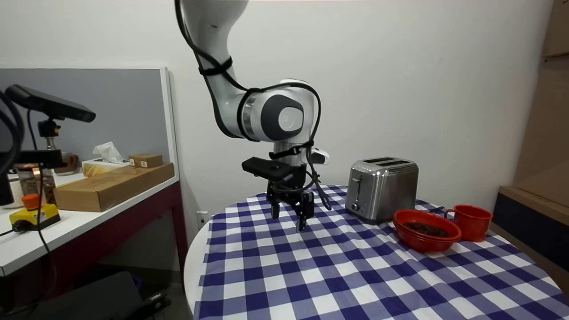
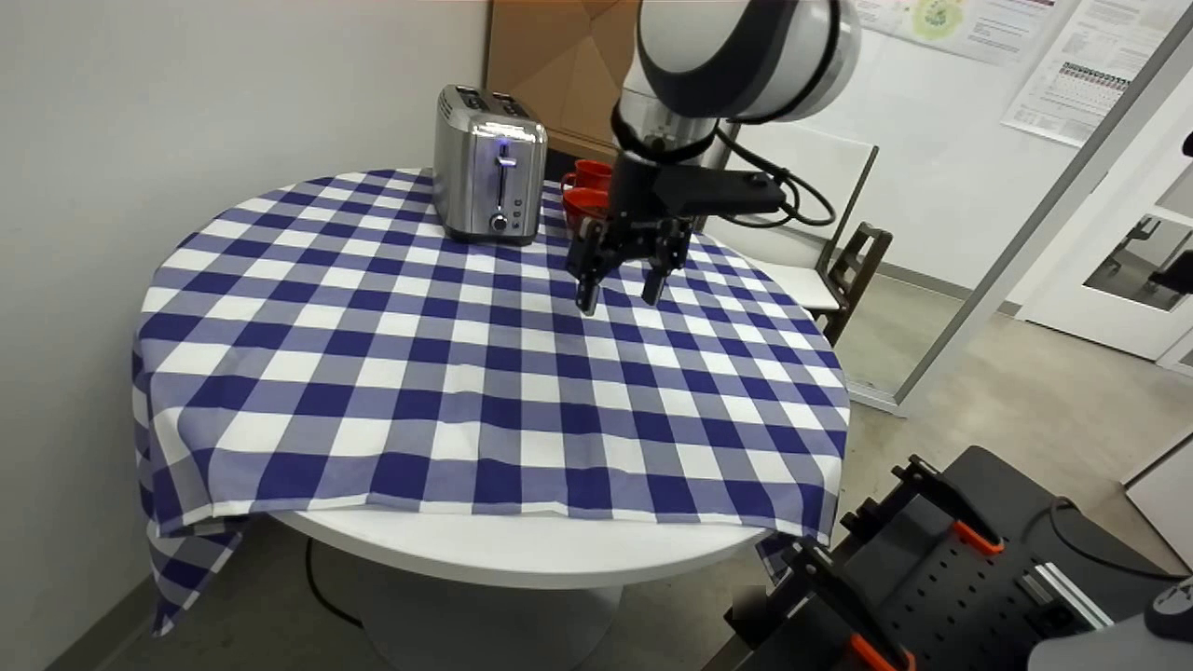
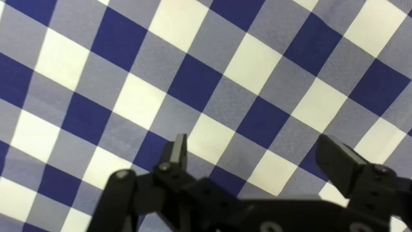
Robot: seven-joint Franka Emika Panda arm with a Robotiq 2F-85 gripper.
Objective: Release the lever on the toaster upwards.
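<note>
While the jaws hang spread, toaster [image 2: 483, 168] upright, lever [image 2: 504, 161] facing forward in an exterior view, long slots [image 2: 472, 99] running back.

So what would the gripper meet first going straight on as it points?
Likely the checkered tablecloth: the open gripper points down at it with nothing visible between, though the depth is unclear.

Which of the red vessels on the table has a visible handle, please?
The red mug does, at its side; the red bowl with dark contents shows none.
</note>
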